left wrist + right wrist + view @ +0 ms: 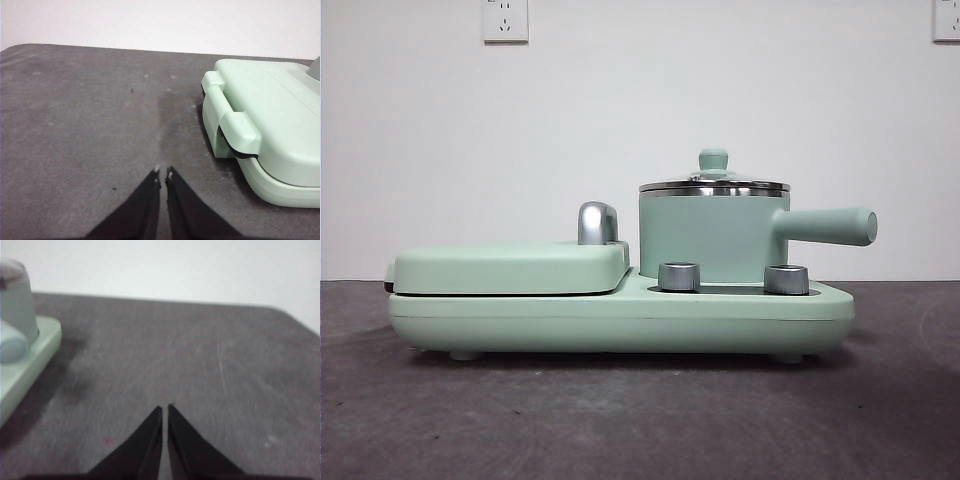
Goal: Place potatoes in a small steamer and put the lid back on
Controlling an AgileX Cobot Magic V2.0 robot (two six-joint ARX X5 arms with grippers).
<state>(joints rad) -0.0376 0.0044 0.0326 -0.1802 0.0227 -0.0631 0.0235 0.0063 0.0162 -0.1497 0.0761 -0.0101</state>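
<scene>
The small steamer, a mint-green pot with a steel rim and a stubby side handle, stands on the right side of a mint-green cooker base. The glass lid with its green knob sits on the pot. The pot also shows blurred in the right wrist view. No potato is in view. My left gripper is shut and empty above the bare table, beside the cooker's grill end. My right gripper is shut and empty above the table, apart from the pot.
A flat mint-green hinged grill cover with a chrome handle takes the cooker's left side, also seen in the left wrist view. Two steel knobs sit at the front. The table is dark grey. A white wall stands behind.
</scene>
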